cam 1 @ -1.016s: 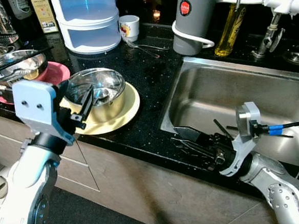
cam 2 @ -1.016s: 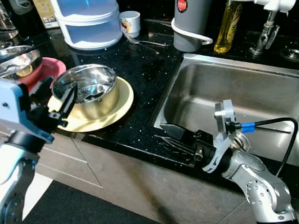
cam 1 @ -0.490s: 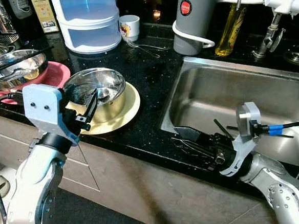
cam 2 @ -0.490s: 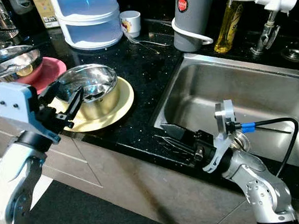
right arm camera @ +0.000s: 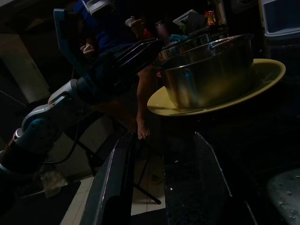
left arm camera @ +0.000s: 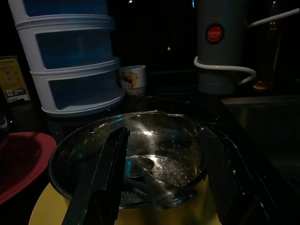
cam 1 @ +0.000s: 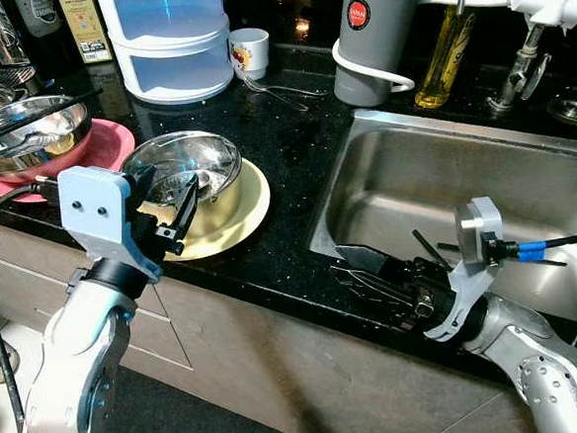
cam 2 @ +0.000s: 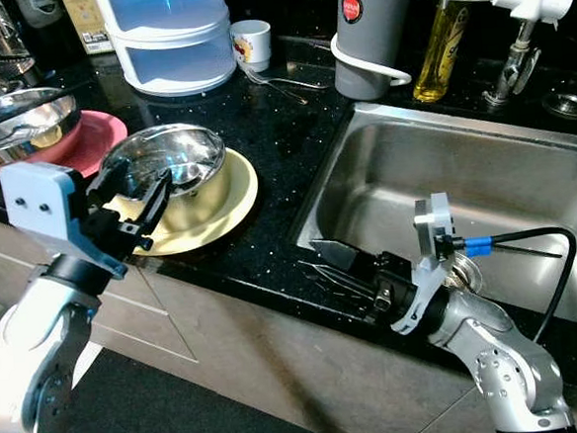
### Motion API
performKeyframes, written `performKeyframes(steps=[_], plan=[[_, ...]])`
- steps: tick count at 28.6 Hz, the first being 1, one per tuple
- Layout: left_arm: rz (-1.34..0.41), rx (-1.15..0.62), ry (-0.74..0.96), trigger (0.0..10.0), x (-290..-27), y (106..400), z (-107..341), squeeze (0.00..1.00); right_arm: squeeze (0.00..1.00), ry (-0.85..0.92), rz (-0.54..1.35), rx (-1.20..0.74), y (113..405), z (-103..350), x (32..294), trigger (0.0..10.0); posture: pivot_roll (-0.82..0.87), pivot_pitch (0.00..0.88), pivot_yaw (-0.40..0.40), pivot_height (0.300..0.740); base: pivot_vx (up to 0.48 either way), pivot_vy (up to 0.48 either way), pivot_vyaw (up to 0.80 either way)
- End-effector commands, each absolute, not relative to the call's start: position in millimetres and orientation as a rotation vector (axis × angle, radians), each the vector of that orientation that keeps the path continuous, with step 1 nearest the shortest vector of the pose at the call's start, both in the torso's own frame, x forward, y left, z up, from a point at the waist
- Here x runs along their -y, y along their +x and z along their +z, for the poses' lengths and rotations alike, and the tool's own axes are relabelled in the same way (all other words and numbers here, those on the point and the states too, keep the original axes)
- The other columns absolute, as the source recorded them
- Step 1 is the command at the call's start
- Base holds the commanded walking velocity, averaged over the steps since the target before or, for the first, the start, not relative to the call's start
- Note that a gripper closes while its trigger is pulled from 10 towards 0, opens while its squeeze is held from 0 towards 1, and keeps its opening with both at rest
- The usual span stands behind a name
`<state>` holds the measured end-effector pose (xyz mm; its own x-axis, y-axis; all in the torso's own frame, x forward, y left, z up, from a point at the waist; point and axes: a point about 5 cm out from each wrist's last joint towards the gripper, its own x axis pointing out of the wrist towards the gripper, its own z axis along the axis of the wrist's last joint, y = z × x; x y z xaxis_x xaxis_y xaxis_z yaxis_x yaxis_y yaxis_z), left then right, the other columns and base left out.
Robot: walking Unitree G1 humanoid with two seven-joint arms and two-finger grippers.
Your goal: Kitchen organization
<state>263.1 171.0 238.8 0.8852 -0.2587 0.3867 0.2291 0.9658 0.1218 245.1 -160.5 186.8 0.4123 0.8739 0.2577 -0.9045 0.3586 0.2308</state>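
While left pincer (cam 1: 181,206), fingers spread, is hovering at near rim of steel pot (cam 1: 189,179) on yellow plate (cam 1: 237,215): pot looking rigid, slick, light; rim best hold. Right pincer (cam 1: 372,275) released, idling on near worktop (cam 1: 283,138) edge.

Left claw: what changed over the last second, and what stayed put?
The left claw moved in toward the steel pot on the yellow plate; its fingers, open, now sit at the pot's near rim, one over the rim. Nothing is gripped yet. The pot, plate and right claw at the sink edge stayed put.
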Motion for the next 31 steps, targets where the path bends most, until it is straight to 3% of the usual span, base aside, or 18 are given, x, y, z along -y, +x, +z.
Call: performKeyframes(steps=[1,16,17,18,31], plan=[[-0.257,0.392,0.076,10.0,-170.0,262.5,232.3,0.0,0.0,0.374,1.155,0.068,242.1,182.6,159.1,10.0,0.02,0.114,-0.023,0.74,0.0,0.0,0.0],[-0.233,0.363,0.091,10.0,-176.3,259.7,222.8,0.0,0.0,0.378,1.184,0.064,240.0,182.2,159.2,10.0,0.02,0.106,-0.025,0.74,0.0,0.0,0.0],[-0.229,0.363,0.094,3.8,-177.0,260.2,222.6,0.0,0.0,0.377,1.184,0.066,240.3,182.6,158.9,10.0,0.02,0.106,-0.025,0.74,0.0,0.0,0.0],[-0.227,0.363,0.094,0.0,-177.2,260.6,222.7,0.0,0.0,0.377,1.184,0.067,240.5,182.9,158.8,10.0,0.02,0.106,-0.025,0.74,0.0,0.0,0.0],[-0.227,0.395,0.102,0.0,-178.7,261.7,230.7,0.0,0.0,0.371,1.185,0.068,242.2,182.9,158.5,10.0,0.02,0.093,-0.025,0.74,0.0,0.0,0.0]])
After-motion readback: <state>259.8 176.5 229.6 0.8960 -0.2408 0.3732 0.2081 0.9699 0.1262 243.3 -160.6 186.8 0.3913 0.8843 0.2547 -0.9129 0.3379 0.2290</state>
